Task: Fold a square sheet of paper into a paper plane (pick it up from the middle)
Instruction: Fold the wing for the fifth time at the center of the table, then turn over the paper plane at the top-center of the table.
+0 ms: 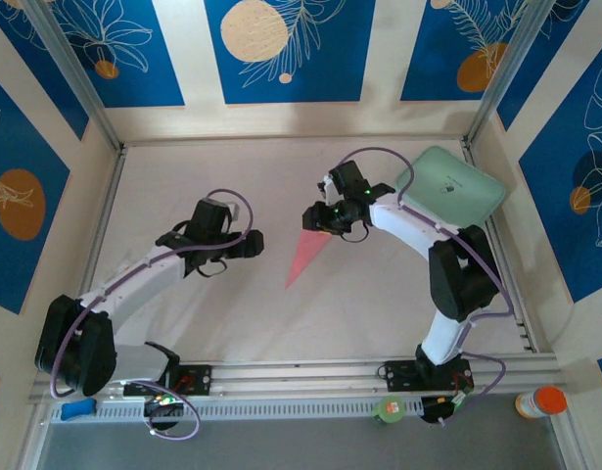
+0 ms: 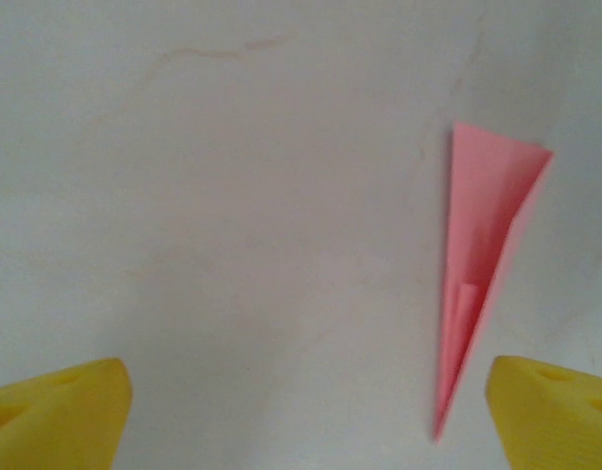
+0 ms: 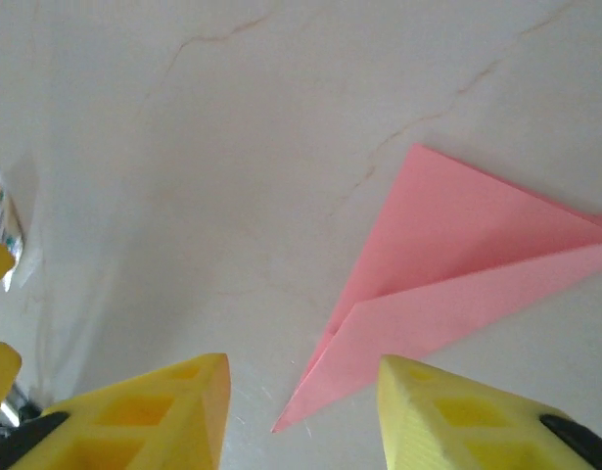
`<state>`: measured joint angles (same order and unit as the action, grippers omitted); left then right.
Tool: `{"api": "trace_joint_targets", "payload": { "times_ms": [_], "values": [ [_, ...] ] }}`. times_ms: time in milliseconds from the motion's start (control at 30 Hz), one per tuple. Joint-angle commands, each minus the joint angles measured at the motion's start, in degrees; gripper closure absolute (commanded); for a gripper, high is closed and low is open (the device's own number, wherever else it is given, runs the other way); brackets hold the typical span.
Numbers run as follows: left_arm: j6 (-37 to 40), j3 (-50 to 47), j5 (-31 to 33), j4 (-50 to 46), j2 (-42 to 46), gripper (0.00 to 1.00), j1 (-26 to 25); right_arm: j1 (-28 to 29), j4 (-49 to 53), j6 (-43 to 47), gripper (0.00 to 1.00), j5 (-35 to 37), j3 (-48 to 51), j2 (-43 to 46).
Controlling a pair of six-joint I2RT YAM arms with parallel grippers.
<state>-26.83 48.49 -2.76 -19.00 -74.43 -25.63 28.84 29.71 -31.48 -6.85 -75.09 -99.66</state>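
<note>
White table (image 1: 379, 313); paper plane (image 1: 302, 259) flat — wide end beneath right jaws.

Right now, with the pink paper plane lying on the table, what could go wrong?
The right end effector hangs open close to one end of the paper plane; pulling away sideways, a finger could snag and crumple it. The plane lies loose on the table, so a sweep by the open left end effector nearby might knock it away.
</note>
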Motion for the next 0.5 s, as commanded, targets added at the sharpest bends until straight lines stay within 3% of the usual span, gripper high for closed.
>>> {"api": "trace_joint_targets", "payload": {
  "times_ms": [0, 167, 467],
  "values": [
    [0.99, -0.49, 4.20, 2.12, 1.17, 0.00, 1.55, 2.25, 10.77, -6.77, 0.52, 11.18, -2.11, 0.25],
    [0.56, -3.45, 1.67, 7.43, 1.79, 0.00, 4.10, 6.82, 19.26, -16.56, 0.44, 20.49, -8.69, -4.51],
    [-0.59, -7.85, -2.49, 12.38, 0.56, 0.01, 6.27, 12.41, 28.72, -31.28, 0.41, 28.29, -19.78, -16.32]
  ]
}}
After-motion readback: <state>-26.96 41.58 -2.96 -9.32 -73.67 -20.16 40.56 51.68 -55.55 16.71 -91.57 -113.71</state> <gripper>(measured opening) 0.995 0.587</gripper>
